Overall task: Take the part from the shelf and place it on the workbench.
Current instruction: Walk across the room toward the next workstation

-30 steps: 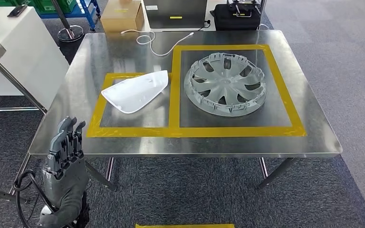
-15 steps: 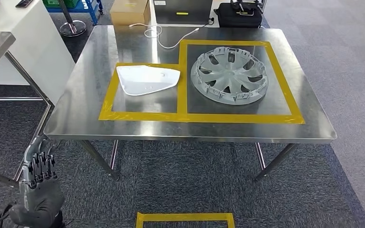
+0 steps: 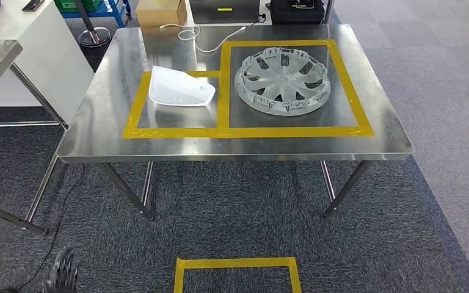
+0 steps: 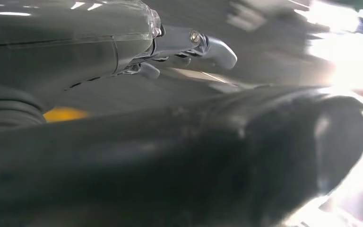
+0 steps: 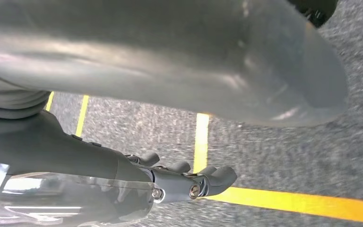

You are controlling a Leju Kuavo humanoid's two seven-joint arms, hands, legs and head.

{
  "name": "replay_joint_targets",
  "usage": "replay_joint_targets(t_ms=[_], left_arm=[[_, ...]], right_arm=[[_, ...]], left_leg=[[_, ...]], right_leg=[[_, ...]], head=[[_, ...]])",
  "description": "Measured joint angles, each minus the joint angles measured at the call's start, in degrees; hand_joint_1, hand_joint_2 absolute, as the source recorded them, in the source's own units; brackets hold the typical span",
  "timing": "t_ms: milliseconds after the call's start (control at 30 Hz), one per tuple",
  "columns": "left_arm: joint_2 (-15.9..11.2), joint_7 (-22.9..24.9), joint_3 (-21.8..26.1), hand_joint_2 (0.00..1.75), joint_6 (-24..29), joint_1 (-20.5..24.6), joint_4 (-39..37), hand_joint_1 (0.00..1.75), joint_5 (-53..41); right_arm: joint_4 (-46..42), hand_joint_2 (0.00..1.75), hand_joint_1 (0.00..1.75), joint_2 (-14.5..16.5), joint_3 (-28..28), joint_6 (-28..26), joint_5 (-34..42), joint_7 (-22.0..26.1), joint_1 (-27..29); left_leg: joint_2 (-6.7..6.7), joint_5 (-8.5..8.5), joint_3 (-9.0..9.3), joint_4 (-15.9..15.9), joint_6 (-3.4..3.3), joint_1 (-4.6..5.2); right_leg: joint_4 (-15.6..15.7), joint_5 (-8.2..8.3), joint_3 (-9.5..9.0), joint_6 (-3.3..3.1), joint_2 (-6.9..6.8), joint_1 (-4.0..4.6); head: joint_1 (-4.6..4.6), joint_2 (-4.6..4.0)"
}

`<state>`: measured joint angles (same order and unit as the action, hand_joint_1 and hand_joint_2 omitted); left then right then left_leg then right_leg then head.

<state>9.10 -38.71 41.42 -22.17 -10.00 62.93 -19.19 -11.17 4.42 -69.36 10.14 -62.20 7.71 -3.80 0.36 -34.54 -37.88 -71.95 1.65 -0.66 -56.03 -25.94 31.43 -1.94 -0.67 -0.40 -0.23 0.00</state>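
Lowered since the earlier frame, left hand [image 3: 64, 274] sits at the picture's bottom edge, fingers extended, holding nothing. White part [image 3: 180, 90] lies on workbench [image 3: 98, 128]. Right hand [image 5: 189, 182] empty, fingers close together.

**Both arms down, hands holding nothing**

Left hand [image 3: 64, 276]: fingertips just poke into the head view at the lower left corner, pointing up, low and close to the body. Arm below it is out of frame. In the left wrist view the hand [image 4: 179, 52] is blurred; grey ribbed cover, thick thumb across the foreground, lighter fingers extended and lying close together, nothing between them.

Right hand [image 5: 170, 182]: seen from its wrist camera, arm hanging, palm side facing the floor. Thick grey thumb [image 5: 246, 71] fills the upper part of that view. Fingers [image 5: 217, 177] reach out nearly straight, side by side, tips slightly bent, gripping nothing.
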Motion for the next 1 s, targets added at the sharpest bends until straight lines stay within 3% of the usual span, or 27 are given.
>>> replay_joint_targets(t_ms=[33, 67, 133, 200, 267, 333, 367, 467, 500, 533, 567, 633, 700, 733, 800, 833, 867, 933, 967, 1000], left_arm=[[-0.77, 0.37, 2.42, 0.0, 2.14, 0.9, -5.48, 0.0, -2.43], [-1.62, 1.31, 4.56, 0.0, 4.81, 1.74, -11.04, 0.0, -4.83], [-3.2, 5.07, 7.89, 0.0, 10.39, 3.2, -21.02, 0.0, -8.81], [-4.11, 10.32, 10.11, 0.0, 14.49, 4.45, -28.56, 0.0, -11.6], [-4.5, 15.94, 11.35, 0.0, 16.77, 5.32, -34.08, 0.0, -14.06], [-4.61, 19.86, 11.78, 0.0, 17.7, 5.76, -38.25, 0.0, -16.02], [-4.64, 20.87, 11.85, 0.0, 17.85, 5.98, -39.9, 0.0, -16.65], [-4.64, 23.79, 11.9, 0.0, 18.04, 6.75, -43.32, 0.0, -17.7], [-4.64, 25.04, 11.91, 0.0, 18.12, 6.93, -44.23, 0.0, -18.0], [-4.64, 26.12, 11.95, 0.0, 18.25, 7.11, -45.06, 0.0, -18.22], [-4.62, 26.81, 12.02, 0.0, 18.41, 7.28, -45.69, 0.0, -18.36], [-4.53, 27.53, 12.2, 0.0, 18.87, 7.79, -46.67, 0.0, -18.51], [-4.35, 27.87, 12.33, 0.0, 19.26, 8.26, -47.38, 0.0, -18.61], [-4.28, 27.97, 12.4, 0.0, 19.4, 8.43, -47.66, 0.0, -18.63], [-4.22, 28.12, 12.66, 0.0, 19.77, 8.65, -48.09, 0.0, -18.65], [-4.22, 28.17, 12.81, 0.0, 19.93, 8.71, -48.24, 0.0, -18.66], [-4.22, 28.21, 12.93, 0.0, 20.05, 8.76, -48.36, 0.0, -18.66], [-4.19, 28.24, 13.04, 0.0, 20.14, 8.78, -48.58, 0.0, -18.66], [-4.17, 28.25, 13.06, 0.0, 20.14, 8.8, -48.68, 0.0, -18.67], [-4.15, 28.26, 13.07, 0.0, 20.13, 8.82, -48.79, 0.0, -18.67]], right_arm=[[0.0, 0.0, 0.0, 0.0, -0.15, -0.02, 0.0, -0.14, 0.05], [0.0, 0.0, 0.0, 0.0, -0.34, 0.0, 0.0, -0.32, 0.09], [0.0, 0.0, 0.0, 0.02, -0.65, 0.06, -0.01, -0.78, 0.06], [0.0, 0.0, 0.0, 0.05, -0.75, 0.14, -0.07, -1.22, -0.01], [0.0, 0.0, 0.0, 0.04, -0.76, 0.24, -0.28, -1.66, -0.01], [0.0, 0.0, 0.0, -0.1, -0.76, 0.33, -0.52, -2.03, 0.03], [0.0, 0.0, 0.0, -0.18, -0.76, 0.37, -0.62, -2.17, 0.07], [0.0, 0.0, 0.0, -0.3, -0.75, 0.48, -0.89, -2.54, 0.24], [0.0, 0.0, 0.0, -0.31, -0.74, 0.53, -1.0, -2.68, 0.28], [0.0, 0.0, 0.0, -0.37, -0.74, 0.6, -1.11, -2.8, 0.29], [0.0, 0.0, 0.0, -0.44, -0.74, 0.63, -1.17, -2.88, 0.29], [-0.01, 0.0, 0.0, -0.66, -0.74, 0.68, -1.31, -2.96, 0.24], [-0.07, 0.0, 0.0, -0.89, -0.74, 0.71, -1.43, -2.97, 0.09], [-0.09, 0.0, 0.0, -0.97, -0.73, 0.76, -1.48, -2.97, -0.02], [-0.1, 0.0, 0.0, -1.02, -0.72, 0.9, -1.57, -3.05, -0.08], [-0.09, 0.0, 0.0, -1.01, -0.72, 0.97, -1.61, -3.15, -0.08], [-0.08, 0.0, 0.0, -0.99, -0.72, 1.01, -1.65, -3.24, -0.07], [-0.08, 0.0, 0.0, -0.98, -0.72, 1.05, -1.72, -3.37, -0.06], [-0.08, 0.0, 0.0, -0.99, -0.72, 1.05, -1.73, -3.39, -0.02], [-0.09, 0.0, 0.0, -1.0, -0.72, 1.05, -1.73, -3.4, 0.04]], left_leg=[[0.0, 0.4, 0.45, -1.35, 0.11, -0.05], [0.01, 1.88, 1.85, -0.7, 0.12, -0.08], [0.01, 4.38, 7.17, 5.86, -0.24, -0.04], [-0.04, 4.05, 11.99, 13.25, -0.96, 0.28], [-0.06, 3.65, 13.0, 15.73, -1.75, 0.64], [0.13, 4.79, 12.03, 15.89, -2.66, 0.52], [0.24, 5.56, 11.33, 16.04, -3.21, 0.41], [0.4, 7.74, 8.68, 16.09, -4.06, 0.41], [0.42, 8.37, 7.83, 16.01, -4.03, 0.48], [0.46, 9.0, 6.95, 15.87, -3.97, 0.53], [0.5, 9.57, 6.11, 15.7, -3.88, 0.56], [0.48, 10.66, 4.49, 15.24, -3.63, 0.6], [0.38, 11.6, 3.38, 14.71, -3.16, 0.78], [0.38, 12.06, 3.08, 14.56, -2.84, 0.84], [0.4, 13.02, 2.71, 14.55, -2.11, 0.85], [0.33, 12.81, 2.47, 14.32, -1.79, 0.76], [0.23, 11.58, 2.05, 13.4, -1.5, 0.68], [0.06, 6.1, 0.46, 8.38, -0.97, 0.42], [0.05, 3.14, -0.4, 4.64, -0.72, 0.3], [0.05, 1.26, -0.97, 1.09, -0.5, 0.18]], right_leg=[[-0.22, 0.53, 0.88, 0.07, 0.01, 0.04], [-0.54, 0.98, 1.75, 0.19, 0.01, 0.05], [-1.39, 1.7, 3.32, 0.61, -0.01, 0.08], [-2.09, 2.39, 4.24, 1.27, -0.13, 0.15], [-2.11, 3.31, 4.46, 2.06, -0.27, 0.13], [-2.31, 3.2, 4.87, 2.77, -0.15, 0.01], [-3.46, 1.55, 5.46, 3.07, 0.0, -0.04], [-12.8, -7.2, 8.07, 3.7, 0.38, -0.27], [-16.03, -8.7, 8.51, 3.85, 0.41, -0.31], [-17.97, -8.8, 8.25, 3.93, 0.42, -0.32], [-18.16, -7.78, 7.17, 3.93, 0.42, -0.33], [-12.43, -4.86, 1.72, 3.56, 0.44, -0.31], [-3.38, -4.72, -4.79, 2.94, 0.46, -0.04], [-0.53, -5.31, -6.57, 2.66, 0.49, 0.12], [1.28, -5.46, -7.04, 2.09, 0.48, 0.21], [1.31, -4.94, -6.63, 1.72, 0.36, 0.13], [1.4, -4.34, -6.12, 1.25, 0.21, 0.0], [1.42, -3.03, -4.66, 0.59, -0.07, -0.14], [1.3, -2.39, -3.71, 0.46, -0.11, -0.11], [1.07, -1.75, -2.7, 0.5, -0.14, -0.07]], head=[[-0.01, 0.0], [-0.02, 0.0], [-0.03, 0.01], [0.05, 0.01], [-0.09, 0.0], [-0.36, 0.0], [-0.27, 0.0], [0.19, 0.0], [0.26, 0.0], [0.28, 0.0], [0.29, 0.0], [0.3, 0.0], [0.33, 0.0], [0.36, 0.0], [0.39, 0.0], [0.43, 0.0], [0.38, 0.0], [0.21, 0.0], [0.11, 0.0], [0.08, 0.0]])
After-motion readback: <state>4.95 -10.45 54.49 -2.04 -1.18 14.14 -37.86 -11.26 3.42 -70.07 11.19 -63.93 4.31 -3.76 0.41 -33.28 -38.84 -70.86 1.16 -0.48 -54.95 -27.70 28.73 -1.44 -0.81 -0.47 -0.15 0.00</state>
